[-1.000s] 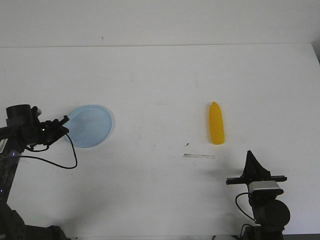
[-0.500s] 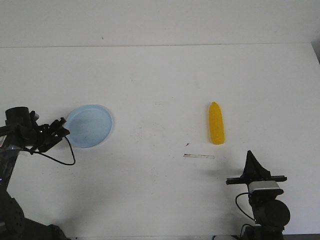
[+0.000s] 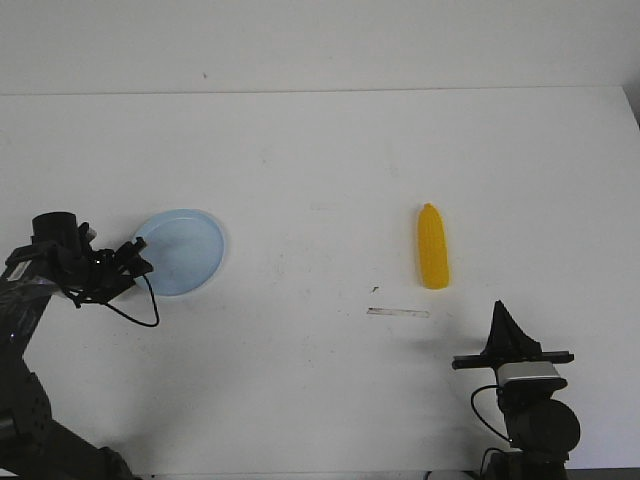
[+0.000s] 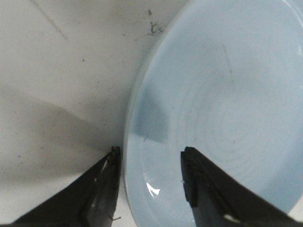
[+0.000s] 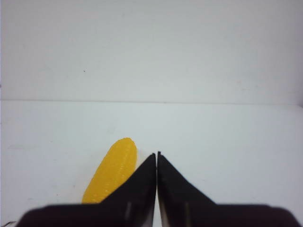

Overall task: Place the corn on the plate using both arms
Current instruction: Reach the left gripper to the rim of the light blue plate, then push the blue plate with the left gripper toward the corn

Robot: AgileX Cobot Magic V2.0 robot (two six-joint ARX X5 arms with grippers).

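Note:
The pale blue plate (image 3: 182, 251) lies on the white table at the left. My left gripper (image 3: 133, 256) is open at the plate's left rim. In the left wrist view one finger (image 4: 102, 189) is outside the rim on the table and the other is over the plate (image 4: 227, 94). The yellow corn (image 3: 432, 246) lies right of centre, pointing away from me. My right gripper (image 3: 503, 322) is shut and empty, a little nearer than the corn and to its right. The right wrist view shows the corn (image 5: 111, 176) just beside the shut fingertips (image 5: 156, 154).
A thin grey strip (image 3: 398, 313) and a small dark speck (image 3: 374, 289) lie on the table near the corn. The table's far edge (image 3: 320, 92) meets a white wall.
My left gripper dropped lower and shifted right, so its open fingers now straddle the plate's left rim. The plate, the corn and the right arm have not moved.

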